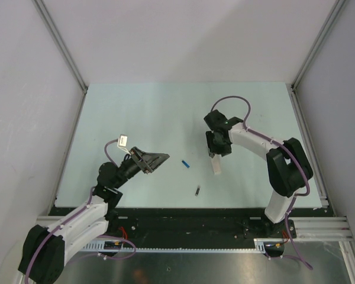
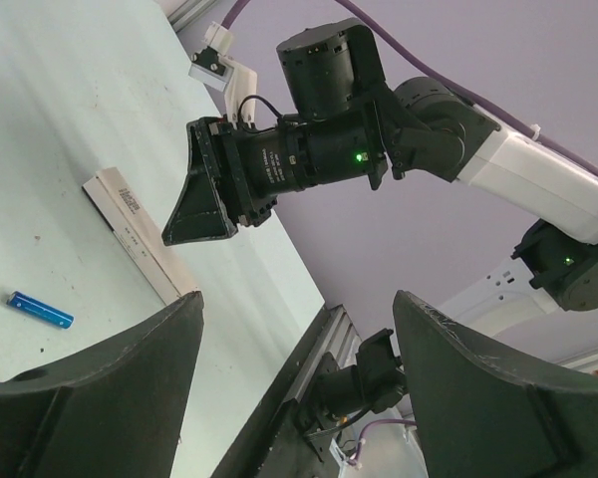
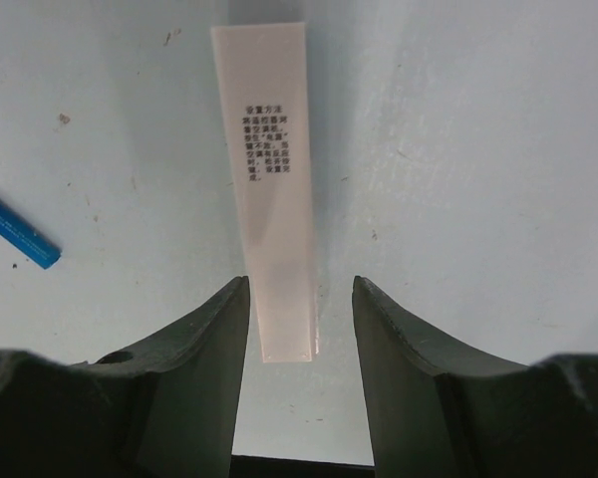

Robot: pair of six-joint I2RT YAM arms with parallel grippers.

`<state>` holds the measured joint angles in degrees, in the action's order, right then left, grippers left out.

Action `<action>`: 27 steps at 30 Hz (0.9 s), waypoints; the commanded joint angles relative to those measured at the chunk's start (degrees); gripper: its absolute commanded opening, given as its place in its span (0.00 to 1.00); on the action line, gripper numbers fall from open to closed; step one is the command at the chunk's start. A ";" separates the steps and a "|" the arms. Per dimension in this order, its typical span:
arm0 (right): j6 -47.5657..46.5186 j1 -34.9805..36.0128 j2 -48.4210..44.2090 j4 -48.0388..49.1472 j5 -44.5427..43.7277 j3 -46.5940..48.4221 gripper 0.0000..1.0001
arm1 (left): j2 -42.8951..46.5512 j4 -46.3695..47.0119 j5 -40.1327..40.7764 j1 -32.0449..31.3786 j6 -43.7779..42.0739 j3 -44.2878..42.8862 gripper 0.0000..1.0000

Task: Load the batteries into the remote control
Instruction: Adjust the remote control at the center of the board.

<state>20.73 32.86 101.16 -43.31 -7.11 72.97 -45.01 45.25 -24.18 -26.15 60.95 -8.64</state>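
Observation:
The remote control (image 1: 216, 166), a slim white bar with a small patch of printed text, lies flat on the table. In the right wrist view it (image 3: 269, 179) runs away from the camera, and its near end sits between my right gripper's (image 3: 299, 286) open fingers, closer to the left finger, with gaps on both sides. One blue battery (image 1: 185, 164) lies left of the bar, also seen in the right wrist view (image 3: 18, 231) and left wrist view (image 2: 40, 310). A black battery (image 1: 197, 190) lies nearer the front. My left gripper (image 1: 160, 159) is open, empty and raised, tilted toward the blue battery. The red battery and a second blue one are out of view.
The pale green table (image 1: 148, 112) is framed by grey walls with metal rails at the sides. A black strip and rail (image 1: 183, 216) run along the near edge by the arm bases. The left wrist view shows the right gripper (image 2: 194, 214) over the bar (image 2: 140, 235).

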 commanded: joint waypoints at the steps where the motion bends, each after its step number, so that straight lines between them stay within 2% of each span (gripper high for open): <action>1: 0.80 -1.04 0.87 1.56 -0.88 0.86 0.50 | -0.16 0.89 0.01 -0.39 -1.27 -0.93 0.81; 27: 0.63 -1.31 0.18 0.86 -1.23 -3.53 0.49 | 0.19 0.71 0.10 -0.30 -1.18 -0.41 0.81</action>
<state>20.97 31.77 102.72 -42.17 -7.07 71.16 -45.01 45.23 -24.18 -26.15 60.95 -8.64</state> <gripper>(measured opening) 0.500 0.809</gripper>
